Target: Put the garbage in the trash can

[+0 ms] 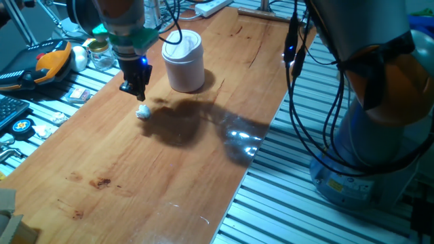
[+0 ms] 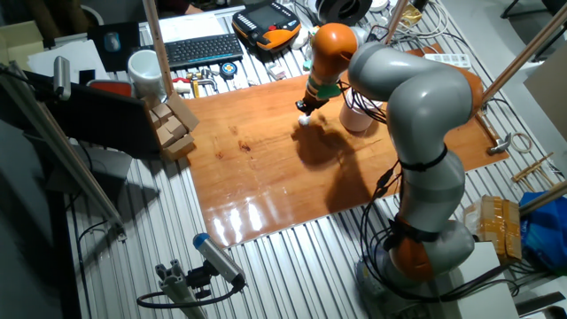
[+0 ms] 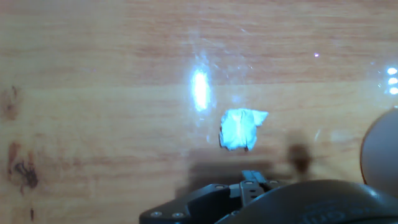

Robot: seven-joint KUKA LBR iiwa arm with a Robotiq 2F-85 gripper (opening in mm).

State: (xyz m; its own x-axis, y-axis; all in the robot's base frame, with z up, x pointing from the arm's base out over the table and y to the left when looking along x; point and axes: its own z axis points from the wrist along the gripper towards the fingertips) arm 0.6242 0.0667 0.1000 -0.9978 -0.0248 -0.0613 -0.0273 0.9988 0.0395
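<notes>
Here's the garbage (image 1: 143, 112), a lumpy crumpled white wad, lying alone on the glossy, grainy wooden surface (image 1: 135, 183). The gripper (image 1: 137, 91) hangs just above it, empty; jaws together. Near them stands the trash can (image 1: 184, 61), smooth white plastic, cylindrical, dome-lidded. Around the wood runs ribbed metal slatting (image 1: 285, 196), with a black keyboard (image 2: 199, 49) beyond.

Robotics lab or workshop. Wooden tabletop (image 2: 266, 168) on ribbed aluminium bench (image 2: 292, 266); KUKA arm (image 2: 416, 115) bolted alongside, cables trailing. Clutter around: keyboard (image 2: 202, 49), orange-black teach pendant (image 2: 267, 22), power strip (image 1: 212, 7), tape measure (image 1: 22, 126), metal frame poles (image 2: 71, 151).
</notes>
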